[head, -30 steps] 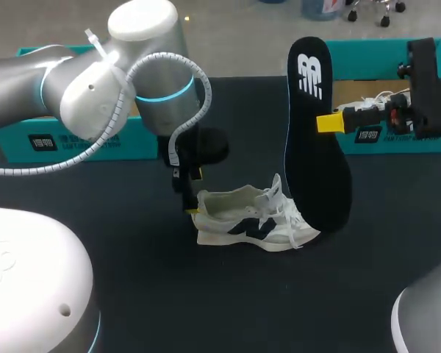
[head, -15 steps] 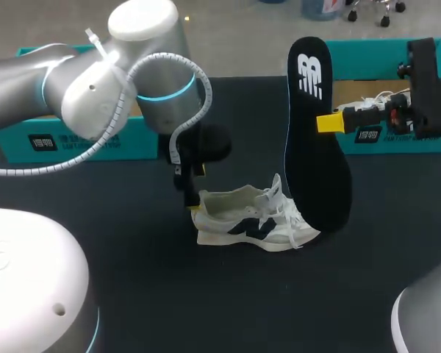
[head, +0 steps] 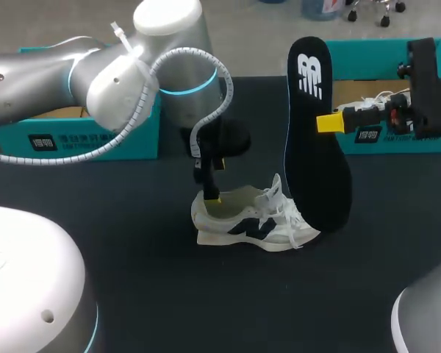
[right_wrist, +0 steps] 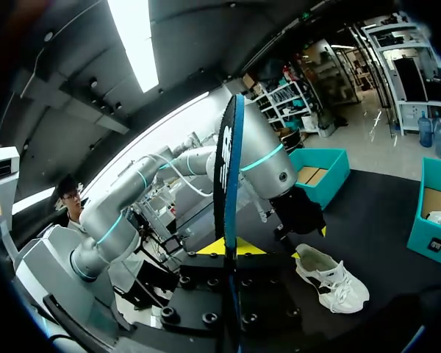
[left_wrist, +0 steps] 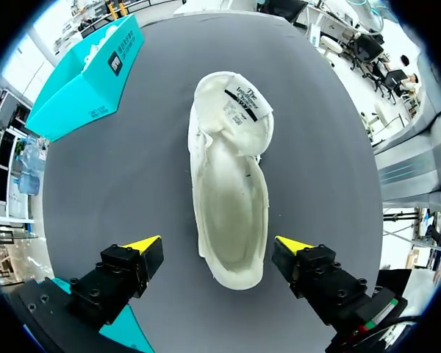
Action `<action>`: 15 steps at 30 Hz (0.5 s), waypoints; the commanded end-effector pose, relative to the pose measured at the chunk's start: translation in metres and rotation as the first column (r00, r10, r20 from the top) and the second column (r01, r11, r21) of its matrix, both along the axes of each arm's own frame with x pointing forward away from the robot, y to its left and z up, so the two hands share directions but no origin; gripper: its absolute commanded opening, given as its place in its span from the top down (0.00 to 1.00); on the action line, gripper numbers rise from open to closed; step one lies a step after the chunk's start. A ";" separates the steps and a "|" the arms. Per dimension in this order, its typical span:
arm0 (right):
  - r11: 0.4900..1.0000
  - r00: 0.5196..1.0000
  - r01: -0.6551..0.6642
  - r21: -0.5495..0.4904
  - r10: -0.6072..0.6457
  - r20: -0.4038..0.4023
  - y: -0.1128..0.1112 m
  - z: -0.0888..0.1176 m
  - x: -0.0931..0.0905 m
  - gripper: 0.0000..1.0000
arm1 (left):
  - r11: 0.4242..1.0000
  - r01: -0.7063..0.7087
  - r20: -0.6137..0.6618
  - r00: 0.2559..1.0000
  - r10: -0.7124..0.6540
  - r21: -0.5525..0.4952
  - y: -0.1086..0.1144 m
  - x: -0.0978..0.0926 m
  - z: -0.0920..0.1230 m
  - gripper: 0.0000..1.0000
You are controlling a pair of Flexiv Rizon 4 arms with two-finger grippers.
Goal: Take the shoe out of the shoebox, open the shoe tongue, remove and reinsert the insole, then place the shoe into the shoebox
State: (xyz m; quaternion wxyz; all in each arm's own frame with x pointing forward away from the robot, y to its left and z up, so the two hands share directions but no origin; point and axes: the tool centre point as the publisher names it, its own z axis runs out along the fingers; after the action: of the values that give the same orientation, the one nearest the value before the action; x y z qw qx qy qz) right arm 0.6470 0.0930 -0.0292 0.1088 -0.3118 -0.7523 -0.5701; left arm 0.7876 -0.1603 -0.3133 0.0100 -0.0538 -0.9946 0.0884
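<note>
A white sneaker with a dark mark on its side (head: 253, 217) lies on the black table (head: 132, 257), near the middle. Its toe points right and its heel points left. From the left wrist view you can look straight down into the sneaker (left_wrist: 231, 198), and its tongue is pulled open toward the toe.

The left gripper (head: 209, 197) hangs at the heel of the sneaker. Its two yellow tips are wide apart (left_wrist: 219, 244), one on each side of the heel, and neither one touches the sneaker.

The right gripper (head: 327, 123) is up in the air on the right. It is pinched tight on a long black insole with a white mark (head: 316, 147), one tip on each flat side (the right wrist view shows the insole (right_wrist: 226, 184) edge-on between the tips (right_wrist: 231, 248)). The insole stands upright, with its low end just beside the sneaker's toe.

One teal cardboard shoebox (head: 81, 136) sits far left. Another teal shoebox (head: 367, 59) sits far right, behind the right gripper.
</note>
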 end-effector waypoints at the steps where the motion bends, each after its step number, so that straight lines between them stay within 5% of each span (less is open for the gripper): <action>1: 1.000 1.000 -0.001 -0.001 0.001 -0.003 0.002 -0.001 0.002 1.00 | 1.000 0.003 -0.015 1.000 -0.003 0.009 -0.021 0.012 -0.016 0.00; 15: 1.000 1.000 -0.001 -0.001 0.001 -0.003 0.002 -0.001 0.002 1.00 | 0.999 0.008 -0.064 0.998 -0.010 -0.032 -0.058 0.026 -0.049 0.04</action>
State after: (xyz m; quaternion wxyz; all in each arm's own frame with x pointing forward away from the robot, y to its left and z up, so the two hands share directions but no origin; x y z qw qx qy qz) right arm 0.6470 0.0930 -0.0291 0.1088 -0.3118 -0.7523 -0.5701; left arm 0.8093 -0.2080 -0.3527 0.0357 -0.0535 -0.9917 0.1111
